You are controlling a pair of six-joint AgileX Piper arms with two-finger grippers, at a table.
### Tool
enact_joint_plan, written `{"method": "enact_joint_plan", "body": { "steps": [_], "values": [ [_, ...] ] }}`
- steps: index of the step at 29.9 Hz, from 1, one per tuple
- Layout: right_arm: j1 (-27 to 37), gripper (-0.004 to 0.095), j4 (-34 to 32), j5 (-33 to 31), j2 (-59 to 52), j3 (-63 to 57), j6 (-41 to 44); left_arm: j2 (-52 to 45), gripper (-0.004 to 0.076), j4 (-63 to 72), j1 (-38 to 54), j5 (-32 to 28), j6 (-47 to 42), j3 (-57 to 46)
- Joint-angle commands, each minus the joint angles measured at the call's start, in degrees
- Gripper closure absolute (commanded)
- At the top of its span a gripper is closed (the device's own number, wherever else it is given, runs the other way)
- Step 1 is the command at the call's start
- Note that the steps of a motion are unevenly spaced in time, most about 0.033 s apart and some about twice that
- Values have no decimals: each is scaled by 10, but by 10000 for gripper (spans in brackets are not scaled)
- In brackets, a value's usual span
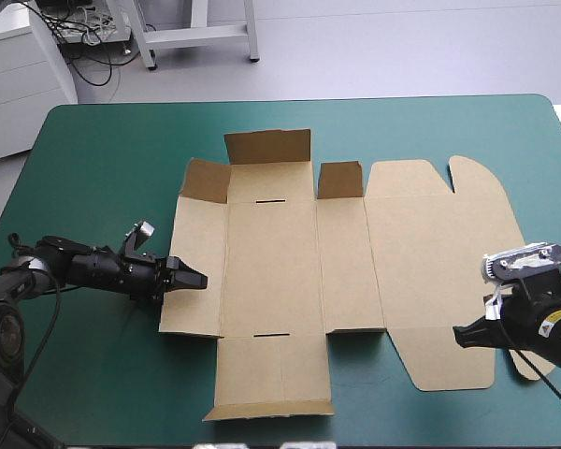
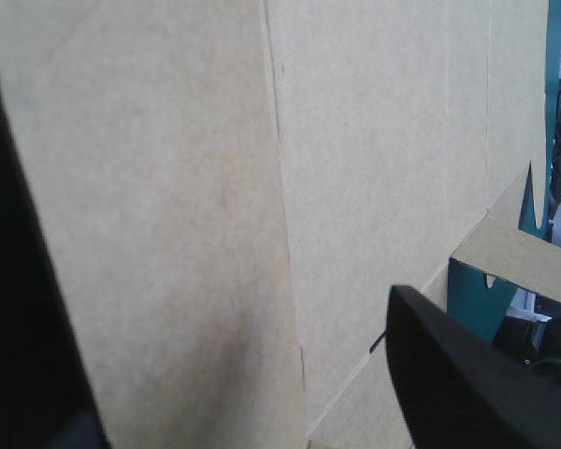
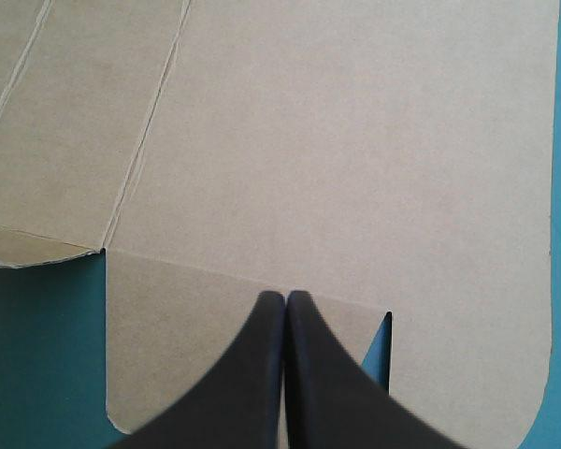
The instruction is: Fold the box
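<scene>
Ahead of the left claw (image 1: 194, 279), released wide, lies a flat, creased, round-cornered brown cardboard box sheet (image 1: 271, 243); the right claw (image 3: 285, 297), clenched empty, sits over its smooth matte surface.

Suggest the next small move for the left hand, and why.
Probably shut the left hand on the left panel of the box and lift it. Its fingers stand open at that edge, the panel lies flat, and only the far flaps are raised.

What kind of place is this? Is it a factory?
Most likely a robot lab: the left gripper and right gripper of two robot arms reach over a teal-green table where a mostly flat, unfolded brown box lies.
</scene>
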State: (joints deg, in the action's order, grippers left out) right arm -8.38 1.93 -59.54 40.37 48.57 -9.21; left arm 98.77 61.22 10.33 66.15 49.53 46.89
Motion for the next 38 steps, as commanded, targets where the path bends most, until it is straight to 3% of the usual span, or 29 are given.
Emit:
{"method": "enact_joint_plan", "body": {
  "steps": [1, 7, 9, 13, 22, 28, 34, 38],
  "values": [
    [4, 931, 3, 39, 1, 14, -2, 0, 256, -23, -10, -33, 6, -2],
    [4, 931, 5, 45, 1, 14, -2, 0, 296, -22, -11, -33, 6, -2],
    [4, 931, 8, 49, 1, 14, -2, 0, 396, -21, -11, -35, 6, -2],
    [4, 931, 8, 49, 1, 14, -2, 0, 755, -20, -11, -59, 2, -2],
    [4, 931, 9, 51, 1, 14, -4, 0, 755, -6, -11, -45, 42, 2],
    [4, 931, 9, 52, 1, 14, -4, -1, 756, -23, -11, 5, 44, 37],
    [4, 931, 7, 51, 1, 14, -8, -37, 756, -55, -42, -10, 24, 106],
    [4, 931, 7, 49, 1, 14, -8, -68, 756, -156, -91, -54, -59, 187]
  ]
}}
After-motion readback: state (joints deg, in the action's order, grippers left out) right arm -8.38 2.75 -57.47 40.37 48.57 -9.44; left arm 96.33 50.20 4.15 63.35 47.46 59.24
